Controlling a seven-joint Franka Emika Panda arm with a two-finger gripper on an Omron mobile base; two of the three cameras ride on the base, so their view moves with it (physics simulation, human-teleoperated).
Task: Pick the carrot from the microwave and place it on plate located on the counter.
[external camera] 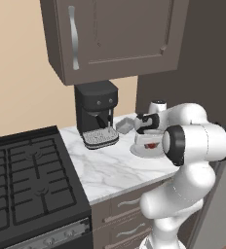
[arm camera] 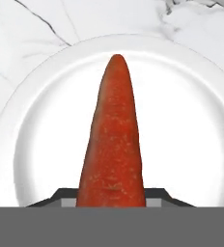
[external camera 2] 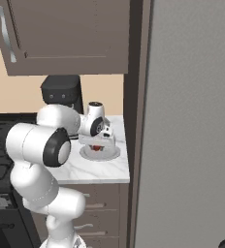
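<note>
Carrot (arm camera: pixel 113 140) clamped in the gripper (arm camera: pixel 112 193), pointing over the white plate (arm camera: pixel 191 120) on the marble counter (external camera: pixel 105 170)

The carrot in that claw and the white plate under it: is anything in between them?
Nothing. In the hand view the carrot, clamped by the gripper, points straight over the bare middle of the plate.

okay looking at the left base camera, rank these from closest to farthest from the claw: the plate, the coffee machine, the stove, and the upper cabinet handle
From the claw, shut on the carrot:
1. plate, directly beneath it on the counter.
2. coffee machine, to its left, at the back of the counter.
3. and 4. stove, far left and low, and cabinet handle, up high: too close to call.
</note>
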